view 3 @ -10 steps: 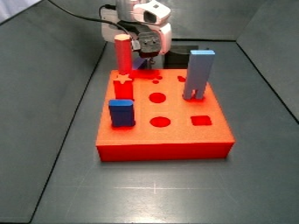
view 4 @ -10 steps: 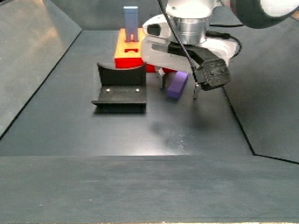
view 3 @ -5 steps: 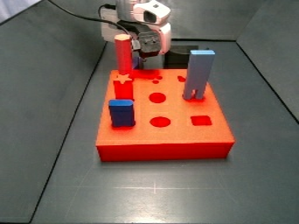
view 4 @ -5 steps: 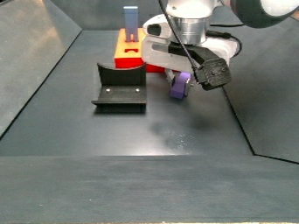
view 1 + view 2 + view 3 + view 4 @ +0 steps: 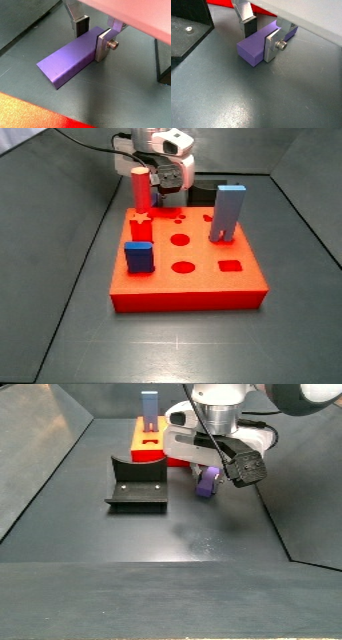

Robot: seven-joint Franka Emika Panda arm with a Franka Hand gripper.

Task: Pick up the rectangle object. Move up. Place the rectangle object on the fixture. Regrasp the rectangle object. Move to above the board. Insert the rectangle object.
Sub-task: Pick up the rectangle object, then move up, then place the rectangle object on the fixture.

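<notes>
The red board (image 5: 187, 268) is sitting on the dark floor, carrying a tall light-blue block (image 5: 227, 213) and a short dark-blue block (image 5: 138, 257), and no writing is showing anywhere. Beside it, near the black fixture (image 5: 136, 484), the gripper (image 5: 94, 36) is reaching down with its plates straddling the purple rectangle object (image 5: 72, 58), which is lying flat on the floor; the pads are pressing it.

one purple rectangle object (image 5: 70, 56), one red board (image 5: 187, 273), one black fixture (image 5: 136, 483), one hand (image 5: 260, 38) around the rectangle object. on the board: two red posts (image 5: 142, 192), one light-blue block (image 5: 227, 213), one dark-blue block (image 5: 139, 257).
</notes>
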